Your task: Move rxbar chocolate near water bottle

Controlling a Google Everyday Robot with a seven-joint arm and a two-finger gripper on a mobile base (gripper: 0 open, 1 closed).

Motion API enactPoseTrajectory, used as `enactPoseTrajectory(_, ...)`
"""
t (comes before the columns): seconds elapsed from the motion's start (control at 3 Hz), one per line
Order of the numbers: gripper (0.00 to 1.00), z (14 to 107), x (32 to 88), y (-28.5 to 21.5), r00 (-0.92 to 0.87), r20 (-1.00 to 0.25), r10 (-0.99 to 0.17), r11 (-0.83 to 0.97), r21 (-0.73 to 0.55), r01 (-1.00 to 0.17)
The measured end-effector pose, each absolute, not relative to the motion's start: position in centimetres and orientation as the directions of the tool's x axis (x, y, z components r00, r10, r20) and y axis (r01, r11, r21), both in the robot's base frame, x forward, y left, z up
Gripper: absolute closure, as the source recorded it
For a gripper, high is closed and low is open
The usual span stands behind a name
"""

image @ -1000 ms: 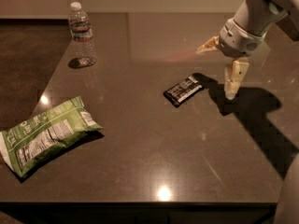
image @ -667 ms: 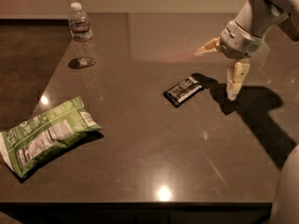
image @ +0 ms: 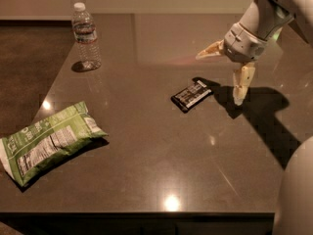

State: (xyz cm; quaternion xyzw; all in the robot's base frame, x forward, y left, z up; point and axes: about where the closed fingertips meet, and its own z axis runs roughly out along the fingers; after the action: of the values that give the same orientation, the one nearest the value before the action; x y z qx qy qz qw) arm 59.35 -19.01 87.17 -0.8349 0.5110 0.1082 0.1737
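The rxbar chocolate (image: 192, 94), a small flat black bar with white lettering, lies near the middle of the dark table. The water bottle (image: 86, 36), clear with a white cap, stands upright at the far left of the table. My gripper (image: 220, 77) hangs just right of the bar, a little above the tabletop. Its two pale fingers are spread wide apart, one (image: 210, 50) pointing left and one (image: 242, 83) pointing down, with nothing between them.
A large green chip bag (image: 49, 141) lies flat at the near left of the table (image: 146, 165). The arm and its shadow fill the right side. The table's left edge slants toward the bottle; the front edge runs along the bottom.
The gripper has shifted slightly left toward the bar. The bar, bottle and chip bag have not moved.
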Motion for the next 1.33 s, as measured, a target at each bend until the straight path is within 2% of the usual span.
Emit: enactPoseTrajectory(1.33,0.0,84.6,57.9,-15.7,0.489,-0.32,-0.811,-0.497,-0.062,-0.865)
